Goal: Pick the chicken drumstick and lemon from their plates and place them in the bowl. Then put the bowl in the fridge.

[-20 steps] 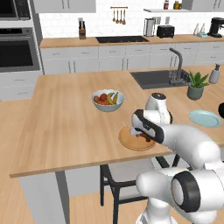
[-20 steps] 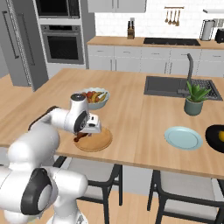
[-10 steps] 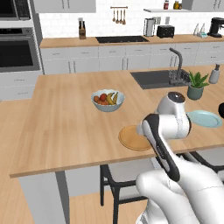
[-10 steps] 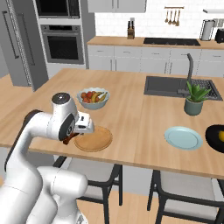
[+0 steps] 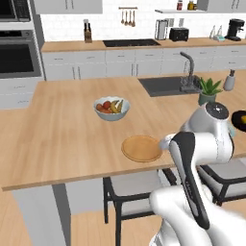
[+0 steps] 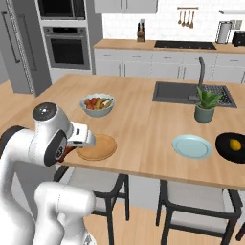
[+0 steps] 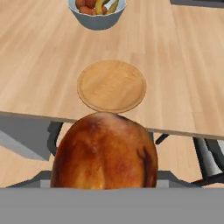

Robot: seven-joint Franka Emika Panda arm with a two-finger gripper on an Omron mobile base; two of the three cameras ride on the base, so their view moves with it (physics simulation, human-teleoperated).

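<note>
One chicken drumstick sat gripped in the end effector, off the near tabletop edge beside the wooden plate. One lemon lay in the black bowl. The blue-green plate stood apart, bare wood between the two plates.

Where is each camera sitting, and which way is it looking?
Left base view: behind the arm, on its left, facing the island; white arm lower right.
Right base view: behind, on its right, same island; arm lower left.
Hand view: on the hand, looking past the held chicken drumstick at the wooden plate.
All three share that plate and the fruit bowl.
</note>
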